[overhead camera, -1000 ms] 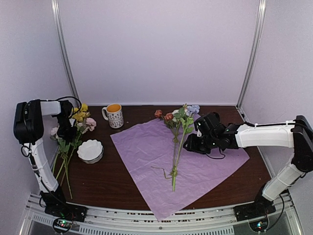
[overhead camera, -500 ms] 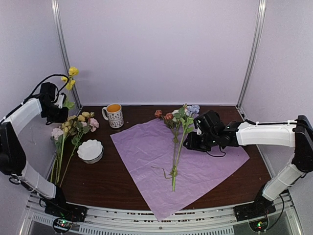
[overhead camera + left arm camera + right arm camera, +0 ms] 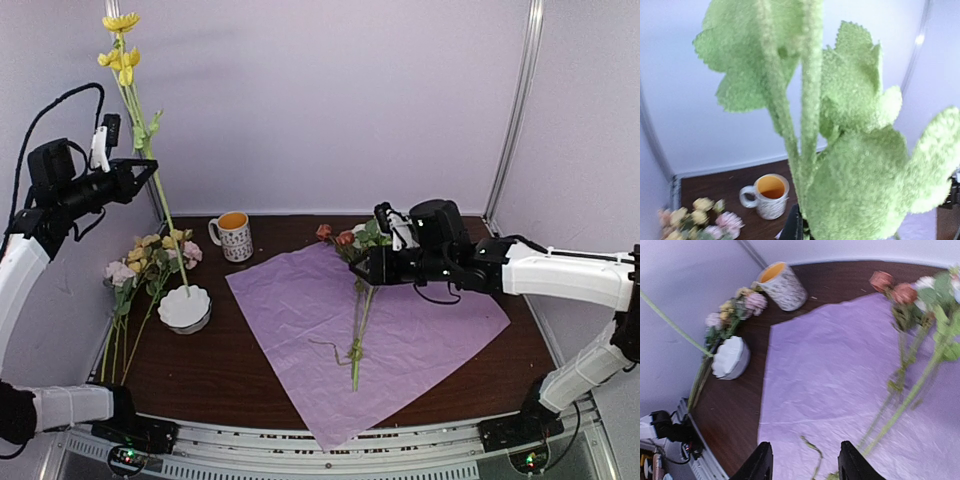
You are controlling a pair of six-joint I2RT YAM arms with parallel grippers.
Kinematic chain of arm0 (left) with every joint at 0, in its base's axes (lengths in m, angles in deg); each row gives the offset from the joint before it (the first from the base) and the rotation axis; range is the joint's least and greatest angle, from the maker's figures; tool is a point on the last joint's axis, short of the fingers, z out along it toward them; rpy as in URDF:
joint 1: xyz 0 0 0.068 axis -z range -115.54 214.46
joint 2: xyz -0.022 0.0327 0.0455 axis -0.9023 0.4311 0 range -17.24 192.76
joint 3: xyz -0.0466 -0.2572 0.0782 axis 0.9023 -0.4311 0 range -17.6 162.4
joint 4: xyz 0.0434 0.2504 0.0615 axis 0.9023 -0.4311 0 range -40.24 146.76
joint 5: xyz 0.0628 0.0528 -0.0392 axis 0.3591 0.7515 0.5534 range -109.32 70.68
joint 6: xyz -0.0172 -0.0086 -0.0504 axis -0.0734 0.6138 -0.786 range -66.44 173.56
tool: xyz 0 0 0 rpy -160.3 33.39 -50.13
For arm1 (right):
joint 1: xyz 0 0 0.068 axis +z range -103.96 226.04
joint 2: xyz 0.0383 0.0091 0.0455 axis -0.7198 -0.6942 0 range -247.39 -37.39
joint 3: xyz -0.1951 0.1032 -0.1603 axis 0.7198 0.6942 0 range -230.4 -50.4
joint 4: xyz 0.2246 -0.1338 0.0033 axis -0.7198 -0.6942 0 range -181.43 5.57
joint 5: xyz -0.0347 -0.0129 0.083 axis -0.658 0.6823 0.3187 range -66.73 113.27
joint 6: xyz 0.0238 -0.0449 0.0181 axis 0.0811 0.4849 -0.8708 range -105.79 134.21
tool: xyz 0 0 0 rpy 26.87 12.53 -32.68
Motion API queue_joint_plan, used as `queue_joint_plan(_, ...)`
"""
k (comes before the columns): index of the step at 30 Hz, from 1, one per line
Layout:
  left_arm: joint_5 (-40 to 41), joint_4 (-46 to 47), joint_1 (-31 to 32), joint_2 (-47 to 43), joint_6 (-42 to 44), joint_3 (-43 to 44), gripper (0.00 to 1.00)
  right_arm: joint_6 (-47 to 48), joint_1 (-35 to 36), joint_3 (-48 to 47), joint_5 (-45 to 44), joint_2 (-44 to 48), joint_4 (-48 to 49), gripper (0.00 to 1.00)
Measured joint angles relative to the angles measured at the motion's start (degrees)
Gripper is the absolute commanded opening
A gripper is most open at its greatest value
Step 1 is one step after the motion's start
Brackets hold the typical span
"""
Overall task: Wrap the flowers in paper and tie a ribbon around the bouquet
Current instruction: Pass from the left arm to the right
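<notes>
Left gripper: clamped the yellow flower by its stem, high at far left.
Right gripper: jaws apart, empty, hovered over the paper.
Tip: that stem needed laying gently alongside the flowers at the paper's middle.

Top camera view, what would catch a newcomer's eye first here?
The left gripper holds a tall yellow flower high in the air at the far left, its stem end near a white bowl. Mid-table lies a big light purple paper sheet with a few flowers on it, and the open right gripper hovers just above them.
</notes>
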Motion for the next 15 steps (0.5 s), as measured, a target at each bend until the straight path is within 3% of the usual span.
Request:
queue_joint_plan(4, -5.55, 10.97, 12.74, 0.98, -8.44, -0.02, 0.0, 5.64, 4.57, -7.5, 7.26, -0.39, 5.11, 0.53)
queue_joint_plan(9, -8.9, 20.68, 25.86, 5.14, -14.14, 1.07, 0.0, 11.1, 8.81, -21.79, 11.82, -4.55, 8.66, 0.69)
queue_joint_plan(15, -10.78, 27.87, 32.02, 9.86, -18.1, 2.93, 0.0, 13.86, 9.29, -28.61, 13.66, -8.68, 9.66, 0.79)
